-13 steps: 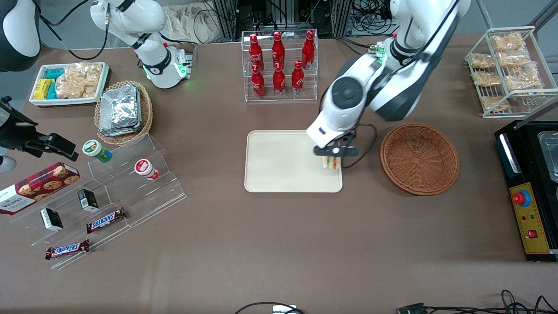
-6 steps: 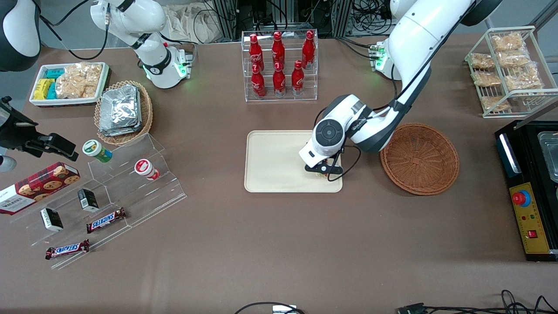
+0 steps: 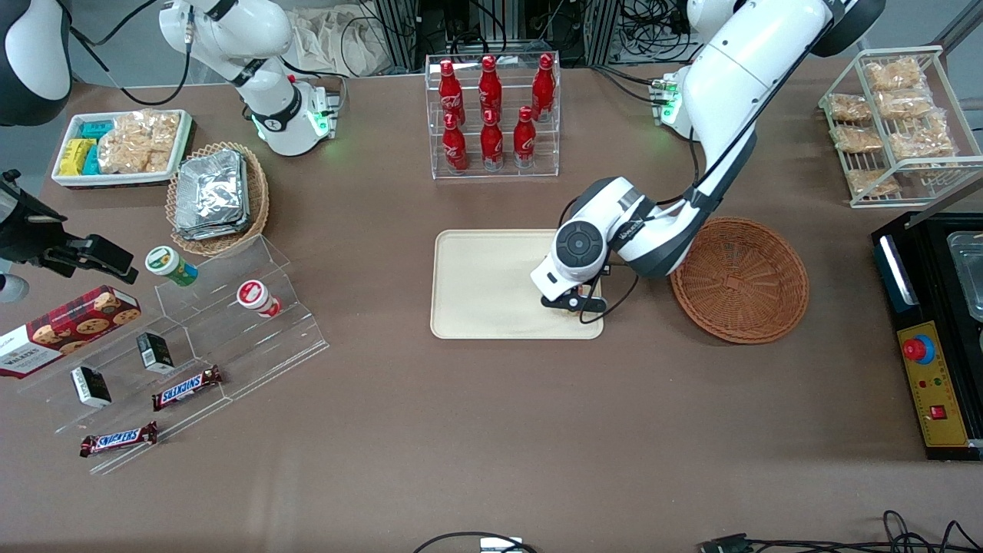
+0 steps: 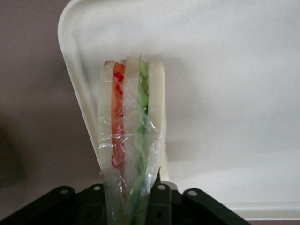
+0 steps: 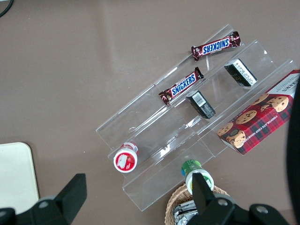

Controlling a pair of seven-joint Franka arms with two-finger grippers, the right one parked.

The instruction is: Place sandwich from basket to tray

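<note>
Looking at the tabletop (image 3: 491, 430) first, I see my left arm bent low over the tray (image 3: 476, 284), which lies near the middle of the table. The tray is bare but for one spot near the edge that faces the basket (image 3: 739, 278). The basket sits just beside that edge, toward the working arm's end of the table, and I can see nothing inside it. So the sandwich is out of the basket, and I think that part of the job is done.

The gripper (image 3: 572, 302) is down close to the tray, near the corner that is nearest the front camera and the basket. In the wrist view its fingers (image 4: 161, 199) are pinched on the clear wrap at one end of the sandwich (image 4: 129, 136). The sandwich stands on edge, with the red layer and the green layer showing between the pale bread. It is over the tray, right by the rim, and I cannot tell if it is resting on it.

I think what is left is small: let go of the sandwich and lift the arm away. It could tip over on its side.
</note>
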